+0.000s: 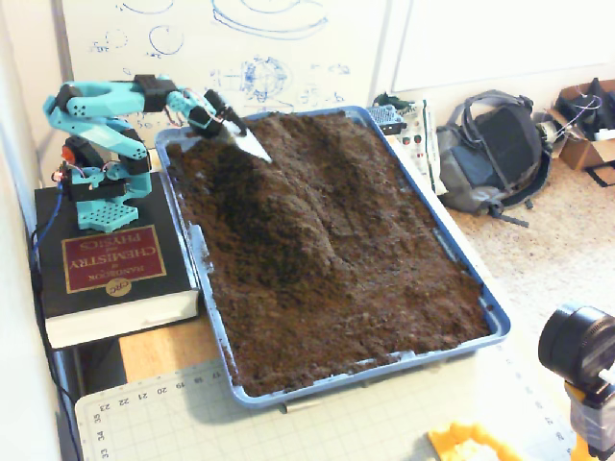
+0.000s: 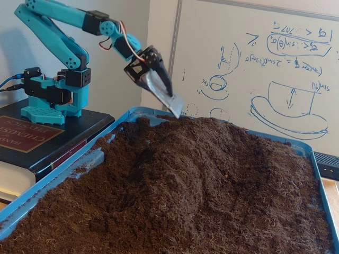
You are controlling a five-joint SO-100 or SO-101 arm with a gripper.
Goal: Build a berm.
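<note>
**Soil tray, arm raised**

Gripper (image 2: 168, 100): upper left of frame, above the soil, clear of it; jaws clenched on a grey blade (image 2: 163, 94).
Berm (image 1: 298, 206): dark ridge running down the centre of the blue tray (image 1: 461, 259).
Book (image 1: 106, 264): under the arm base, left.

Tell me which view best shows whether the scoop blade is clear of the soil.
The low fixed view: the gripper's blade hangs in profile against the whiteboard, with a gap above the berm. In the high fixed view the blade overlaps the soil, so height is unreadable.
</note>
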